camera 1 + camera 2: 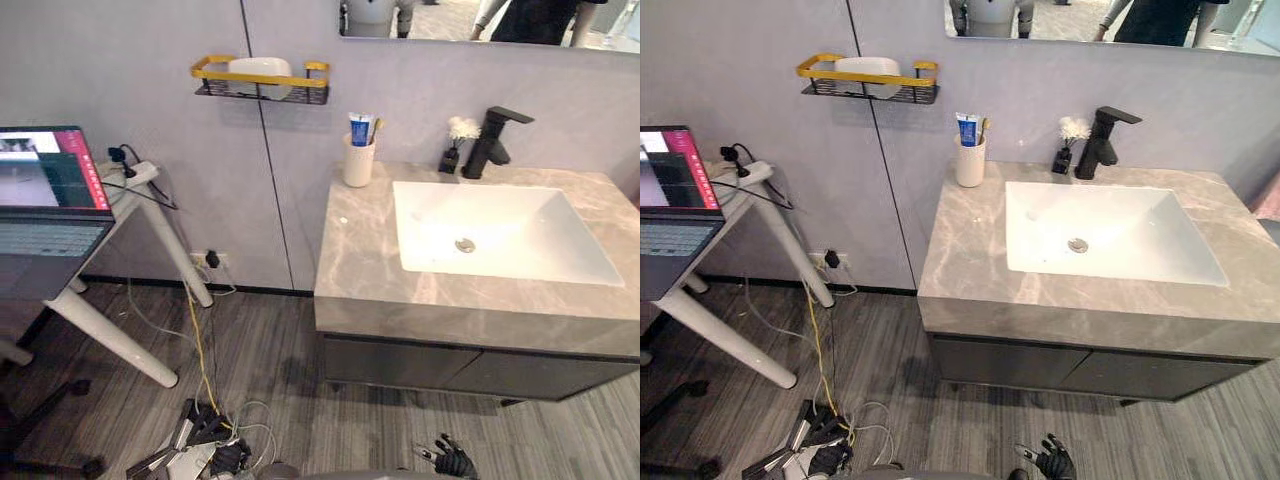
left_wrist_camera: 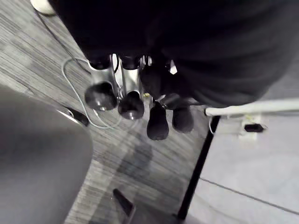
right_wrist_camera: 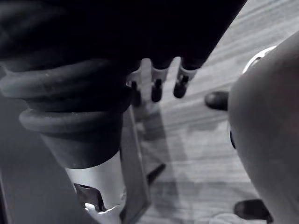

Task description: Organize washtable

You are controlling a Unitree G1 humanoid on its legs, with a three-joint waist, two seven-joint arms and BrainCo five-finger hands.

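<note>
Two slack-fingered, empty hands hung low by floor [image 1: 300,350]: left hand [image 2: 131,103], right hand [image 3: 157,86]. Cup [image 1: 358,160] stood upright at tabletop's [image 1: 360,260] back left corner, ahead, well above; right hand judged nearer.

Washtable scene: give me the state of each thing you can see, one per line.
Sink: empty, no water.
Faucet: off.
Cup: upright, holding toothpaste and toothbrush.
Flower vase: upright beside the faucet.
Cabinet doors: closed.
Laptop: open, screen lit.
Wall shelf: holds a white object.
Left hand: nearly closed, empty.
Right hand: open, empty.
</note>
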